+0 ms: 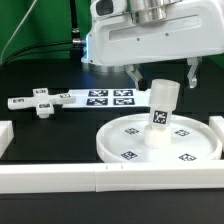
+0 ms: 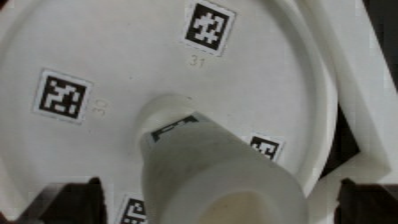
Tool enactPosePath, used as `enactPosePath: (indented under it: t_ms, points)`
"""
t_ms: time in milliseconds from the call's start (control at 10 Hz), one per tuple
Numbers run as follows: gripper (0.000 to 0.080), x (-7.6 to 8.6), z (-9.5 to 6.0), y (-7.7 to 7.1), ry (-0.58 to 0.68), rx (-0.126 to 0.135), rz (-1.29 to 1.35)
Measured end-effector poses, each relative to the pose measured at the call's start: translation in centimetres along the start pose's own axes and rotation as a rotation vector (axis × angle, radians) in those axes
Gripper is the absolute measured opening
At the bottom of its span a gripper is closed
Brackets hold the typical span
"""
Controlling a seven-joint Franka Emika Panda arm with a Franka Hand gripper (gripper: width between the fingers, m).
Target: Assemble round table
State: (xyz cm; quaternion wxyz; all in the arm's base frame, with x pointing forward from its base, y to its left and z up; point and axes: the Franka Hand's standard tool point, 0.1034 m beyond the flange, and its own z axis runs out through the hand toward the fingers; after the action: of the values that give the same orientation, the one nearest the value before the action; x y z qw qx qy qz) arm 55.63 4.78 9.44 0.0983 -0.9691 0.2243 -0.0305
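The round disc (image 1: 125,138) lies flat on the table, rim up, with several square tags on it. The stubby tagged post (image 1: 163,108) stands upright at its middle. My gripper (image 1: 162,76) hangs right over the post, open, with a finger on each side of the post's top and a gap to both. In the wrist view the post (image 2: 199,160) rises from the disc (image 2: 125,60) between the dark fingertips (image 2: 79,203). The cross-shaped piece (image 1: 40,104) lies on the table at the exterior view's left.
The marker board (image 1: 106,97) lies behind the disc. White border rails run along the front (image 1: 90,181), the exterior view's left (image 1: 5,134) and its right (image 1: 216,122).
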Motion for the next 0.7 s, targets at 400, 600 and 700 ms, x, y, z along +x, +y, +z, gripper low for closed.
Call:
enactPosePath:
  t_ms: [400, 600, 700]
  points:
    - [0.0649, -0.20, 0.06, -0.30, 0.003, -0.062, -0.423]
    - [0.0649, -0.18, 0.06, -0.23, -0.001, -0.062, -0.554]
    - [0.0649, -0.17, 0.06, -0.21, -0.003, -0.063, -0.619]
